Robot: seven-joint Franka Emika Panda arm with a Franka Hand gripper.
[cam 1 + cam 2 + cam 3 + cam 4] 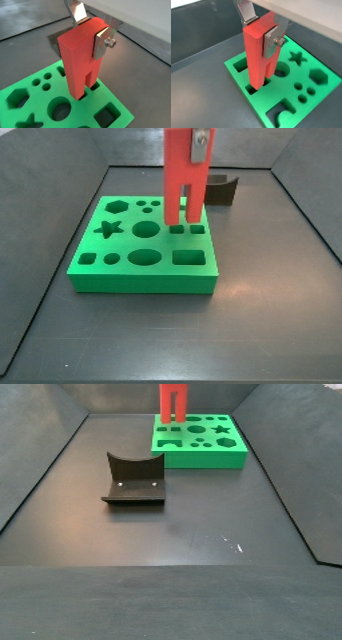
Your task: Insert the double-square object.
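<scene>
The double-square object (80, 57) is a tall red bar with two square prongs at its lower end. My gripper (93, 30) is shut on its upper end, and the silver fingers (272, 39) clamp it from both sides in both wrist views. The bar stands upright over the green board (134, 273). Its prong tips (256, 86) sit at a pair of square holes near the board's edge and are not yet in them. In a side view the bar (185, 178) rises well above the board. It also shows in a side view (173, 404).
A dark brown curved holder (134, 480) stands on the dark floor away from the board (201, 444); it shows behind the board in a side view (223, 190). The board has several other shaped holes, a star (110, 228) among them. Grey walls enclose the floor.
</scene>
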